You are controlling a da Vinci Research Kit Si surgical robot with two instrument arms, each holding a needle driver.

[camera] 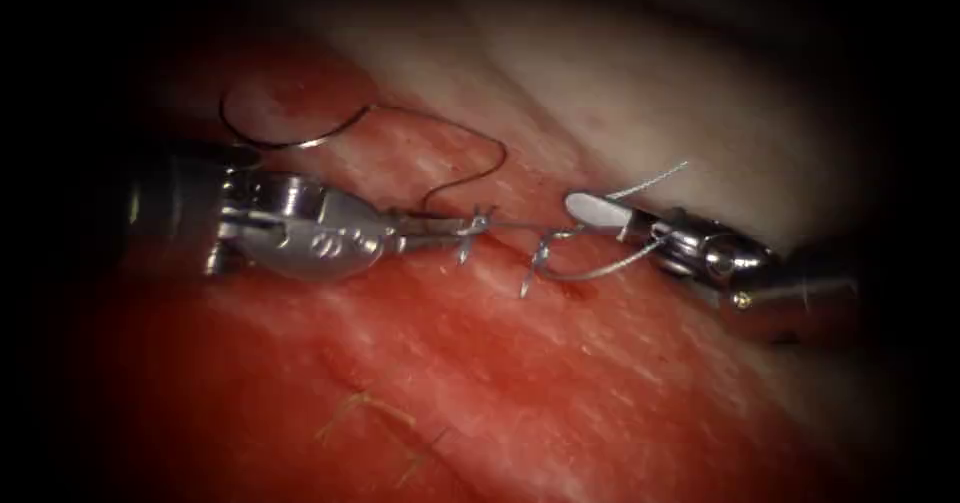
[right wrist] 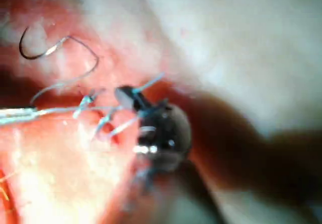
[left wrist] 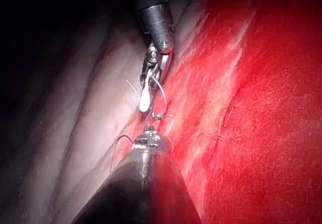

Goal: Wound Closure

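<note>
Left tool (camera: 455, 228), jaws closed on the thread (camera: 520, 226) at the cut; right tool (camera: 600, 213), jaws clamped on the thread's other end. The needle (camera: 290, 138) lies free on the tissue (camera: 560, 383), left of the cut.

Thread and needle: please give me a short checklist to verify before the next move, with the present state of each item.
1. Needle free of the tissue, lying on it at the left: ok.
2. Neither tool holds the needle: ok.
3. Left tool shut on the thread: ok.
4. Right tool holds the thread: ok; the thread's end sticks out past its jaws.
5. Thread taut between the two tools: ok.
6. Knot sits on the cut: ok; short thread ends stand there.
</note>
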